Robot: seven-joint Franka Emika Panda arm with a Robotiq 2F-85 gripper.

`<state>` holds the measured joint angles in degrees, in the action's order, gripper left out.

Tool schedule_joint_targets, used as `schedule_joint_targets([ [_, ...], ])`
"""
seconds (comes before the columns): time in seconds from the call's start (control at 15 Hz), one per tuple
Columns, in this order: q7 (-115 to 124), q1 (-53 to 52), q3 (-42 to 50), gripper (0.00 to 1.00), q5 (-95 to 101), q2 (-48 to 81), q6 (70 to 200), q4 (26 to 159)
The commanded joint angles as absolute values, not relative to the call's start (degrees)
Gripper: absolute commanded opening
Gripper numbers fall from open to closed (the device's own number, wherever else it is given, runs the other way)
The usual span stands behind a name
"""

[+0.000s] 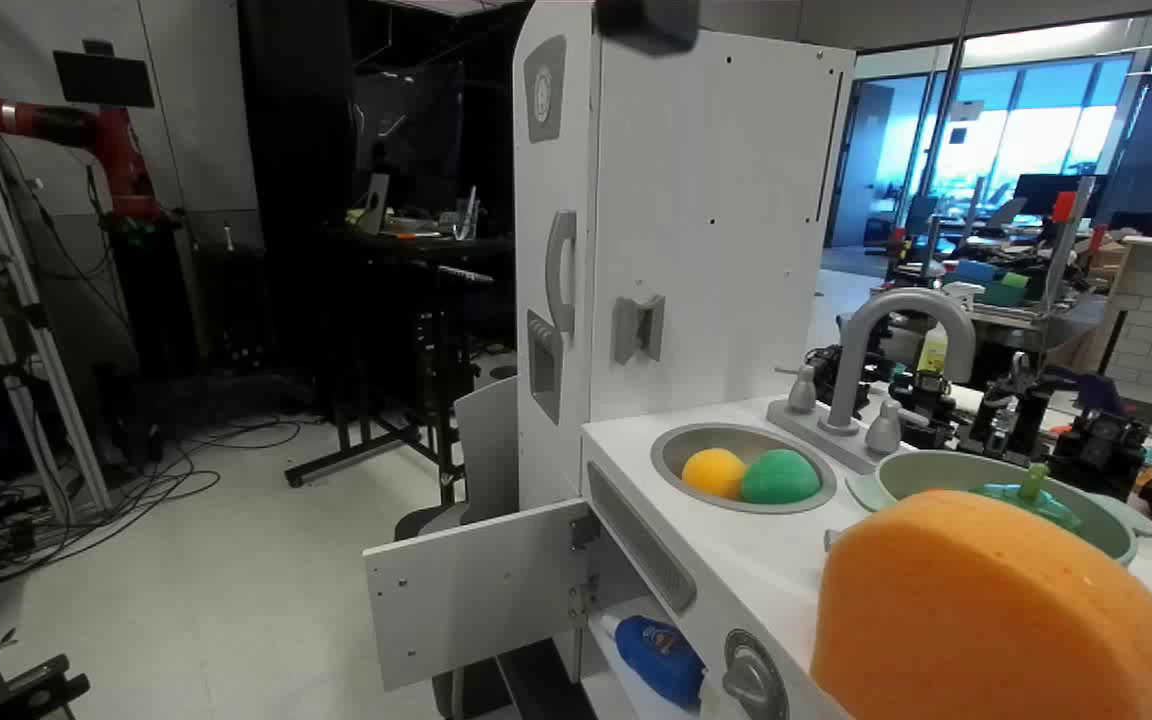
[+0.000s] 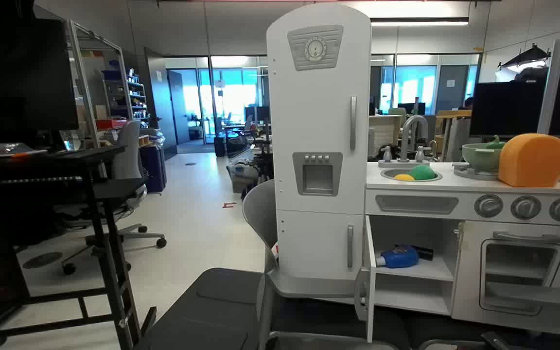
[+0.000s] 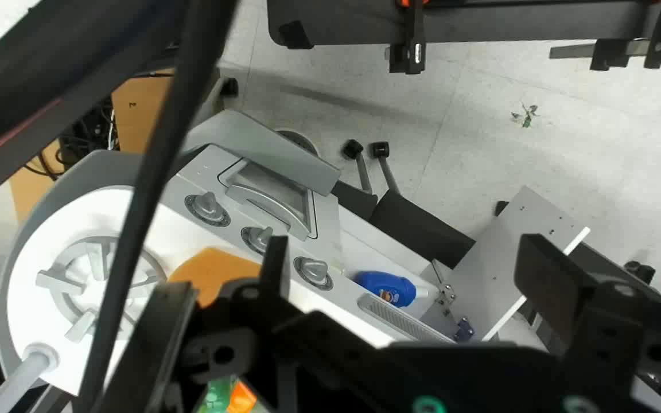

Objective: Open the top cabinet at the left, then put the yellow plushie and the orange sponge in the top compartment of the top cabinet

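- Wrist view: the end effector (image 3: 406,261), black and two-fingered, has its fingers spread wide with nothing between them, over the front of the white counter (image 1: 766,550).
- Farther along from the round grey sink (image 1: 756,438), the big, dome-shaped, porous orange sponge (image 1: 996,620) stands on the counter, near a pale green bowl (image 2: 479,155).
- Below the sink, the low white panel door (image 2: 370,291) is swung out, with a blue bottle (image 2: 399,256) lying on the white shelf (image 2: 421,273).
- Inside the sink sits the small, rounded, bright yellow plushie (image 1: 713,473), just beside a green rounded toy (image 1: 781,477).
- Next to the sink, on the side away from the sponge, rises the tall white top cabinet (image 1: 706,150); in both exterior views its arch-topped door (image 2: 316,107) is closed, hiding the top compartment.
- Step in hand, as I judge it: opening that cabinet; plushie and sponge are yet to be stowed.
- Next, the end effector should reach the upper upright grey handle (image 2: 353,123) on the door's sink side, grip it and pull outward, probably curving away from the sink, since the hinges seem to be at the opposite edge.
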<state>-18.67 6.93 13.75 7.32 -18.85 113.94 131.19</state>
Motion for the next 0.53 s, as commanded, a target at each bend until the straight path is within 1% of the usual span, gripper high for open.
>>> schedule_joint_targets([
  [0.0,-18.82,7.45,13.27,1.00,7.13,-18.80,113.83,131.02],
  [0.47,-18.74,7.05,12.95,1.00,6.80,-18.72,114.40,131.48],
])
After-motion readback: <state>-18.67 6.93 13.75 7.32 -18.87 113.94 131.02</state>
